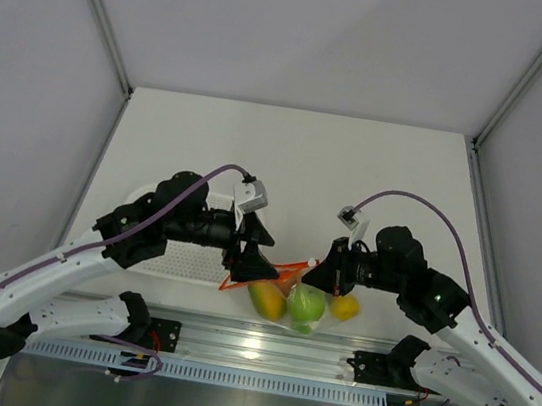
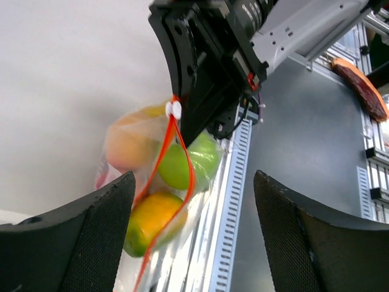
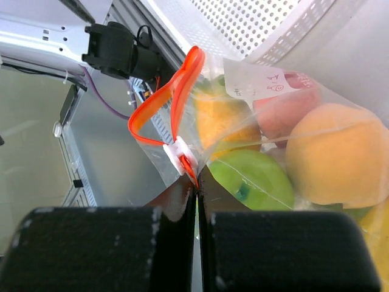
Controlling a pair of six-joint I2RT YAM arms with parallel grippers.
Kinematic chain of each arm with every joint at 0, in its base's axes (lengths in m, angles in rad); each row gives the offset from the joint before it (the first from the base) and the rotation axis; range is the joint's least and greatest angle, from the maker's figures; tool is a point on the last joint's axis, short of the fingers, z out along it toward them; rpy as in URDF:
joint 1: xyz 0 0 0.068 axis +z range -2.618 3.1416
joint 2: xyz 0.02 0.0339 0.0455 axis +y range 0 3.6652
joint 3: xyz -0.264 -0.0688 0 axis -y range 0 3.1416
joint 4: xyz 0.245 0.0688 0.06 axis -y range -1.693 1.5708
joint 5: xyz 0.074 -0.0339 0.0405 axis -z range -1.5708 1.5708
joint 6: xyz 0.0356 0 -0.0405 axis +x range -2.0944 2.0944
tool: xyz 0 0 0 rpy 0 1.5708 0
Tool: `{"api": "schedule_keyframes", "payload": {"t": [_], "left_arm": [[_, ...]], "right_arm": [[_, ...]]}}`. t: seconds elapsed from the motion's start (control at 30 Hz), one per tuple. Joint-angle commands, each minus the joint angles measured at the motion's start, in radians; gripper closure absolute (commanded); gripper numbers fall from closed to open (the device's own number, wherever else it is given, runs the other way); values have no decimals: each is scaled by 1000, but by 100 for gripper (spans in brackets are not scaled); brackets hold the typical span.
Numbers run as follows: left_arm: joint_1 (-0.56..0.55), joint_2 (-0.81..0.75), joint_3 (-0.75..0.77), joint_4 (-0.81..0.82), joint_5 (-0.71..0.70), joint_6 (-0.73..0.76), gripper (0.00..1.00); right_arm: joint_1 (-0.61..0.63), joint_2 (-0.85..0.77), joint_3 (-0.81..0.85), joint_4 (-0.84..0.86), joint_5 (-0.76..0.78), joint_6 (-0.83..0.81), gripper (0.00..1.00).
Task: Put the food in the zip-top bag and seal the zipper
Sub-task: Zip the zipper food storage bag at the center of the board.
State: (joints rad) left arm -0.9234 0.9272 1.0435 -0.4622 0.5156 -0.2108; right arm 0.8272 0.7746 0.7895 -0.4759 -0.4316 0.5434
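The clear zip-top bag [image 1: 299, 306] hangs between the two arms, just above the table's near edge. The food sits inside it: a green fruit [image 3: 261, 176], a pale orange fruit [image 3: 331, 155], a yellow-orange fruit [image 2: 149, 219] and a red one [image 3: 285, 109]. The red-orange zipper [image 3: 164, 103] gapes in a loop past its white slider [image 3: 180, 155]. My right gripper [image 3: 197, 188] is shut on the bag's corner right beside the slider. My left gripper [image 2: 194, 201] is open, its left finger [image 2: 91, 237] close to the bag and holding nothing.
A white slotted basket [image 1: 143, 195] lies under the left arm, and its wall [image 3: 285, 24] shows behind the bag. An aluminium rail [image 1: 261, 343] runs along the near table edge below the bag.
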Motion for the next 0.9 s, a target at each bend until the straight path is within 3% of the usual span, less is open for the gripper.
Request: {"api": "schedule_keyframes", "payload": {"t": [0.0, 0.13, 0.2, 0.43, 0.87], "left_arm": [[3, 25, 29, 131, -45, -13, 21], [3, 94, 49, 226, -3, -50, 42], [3, 149, 76, 241, 38, -73, 47], [-2, 262, 122, 281, 109, -124, 43], [-35, 343, 168, 220, 120, -121, 52]], "right_arm": [[3, -40, -1, 27, 28, 15, 100], [7, -55, 14, 5, 19, 7, 100], [10, -67, 25, -9, 25, 7, 100], [12, -84, 25, -21, 17, 13, 100], [15, -90, 33, -7, 28, 12, 100]]}}
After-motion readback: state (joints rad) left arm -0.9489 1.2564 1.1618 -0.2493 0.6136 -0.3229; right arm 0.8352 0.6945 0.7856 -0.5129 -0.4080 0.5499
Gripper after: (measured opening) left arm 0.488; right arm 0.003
